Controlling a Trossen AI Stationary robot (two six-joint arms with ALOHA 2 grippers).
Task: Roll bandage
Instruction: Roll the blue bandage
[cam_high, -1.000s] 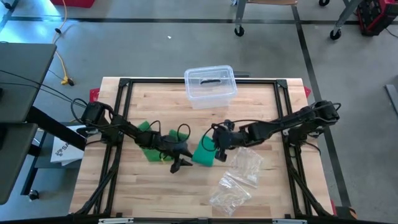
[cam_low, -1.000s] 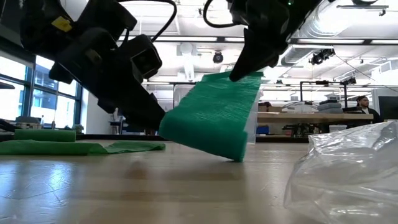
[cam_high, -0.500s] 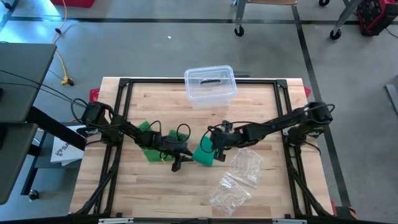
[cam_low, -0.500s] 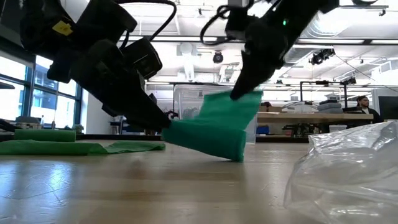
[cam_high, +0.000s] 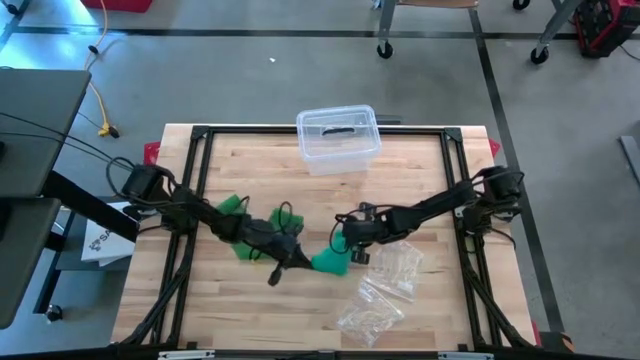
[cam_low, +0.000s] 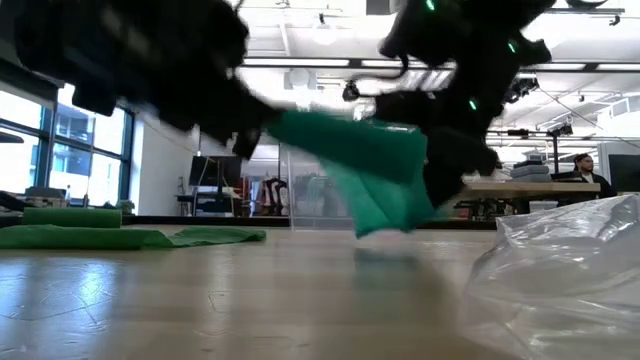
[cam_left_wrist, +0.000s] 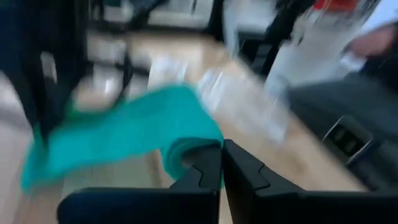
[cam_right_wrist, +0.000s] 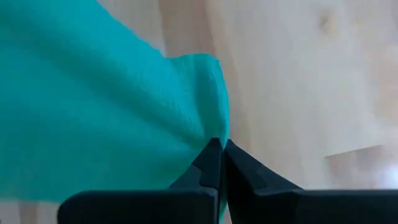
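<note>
A green bandage (cam_low: 355, 160) hangs stretched between both grippers at the table's middle; in the high view it shows as a green patch (cam_high: 328, 263). My left gripper (cam_high: 298, 258) is shut on one end, which curls over (cam_left_wrist: 186, 149). My right gripper (cam_high: 346, 246) is shut on the other end. In the low view the left gripper (cam_low: 255, 125) is at the strip's left and the right gripper (cam_low: 440, 175) at its right. More green bandage (cam_high: 238, 248) lies under the left arm, with a green roll (cam_low: 72, 217) resting on it. My left gripper pinches the bandage's curled end (cam_left_wrist: 198, 148) between its two shut fingers, coming nearly level from the table's left. That end is lifted clear of the table. My right gripper pinches an edge of the bandage near a corner (cam_right_wrist: 210, 134) between its fingertips, slanting down from the right. The cloth fans out from the pinch and sags below it, seemingly just clear of the table.
A clear lidded plastic box (cam_high: 338, 138) stands at the far middle. Crumpled clear plastic bags (cam_high: 385, 285) lie near the right gripper toward the near edge, bulking at the low view's right (cam_low: 560, 280). Bare wood lies at the near left.
My left gripper has shut on the bandage's lower end and risen with it, so that end has left the table. My right gripper has come down with the other end. The strip, earlier sloping steeply to the table, now stretches flatter between the two.
</note>
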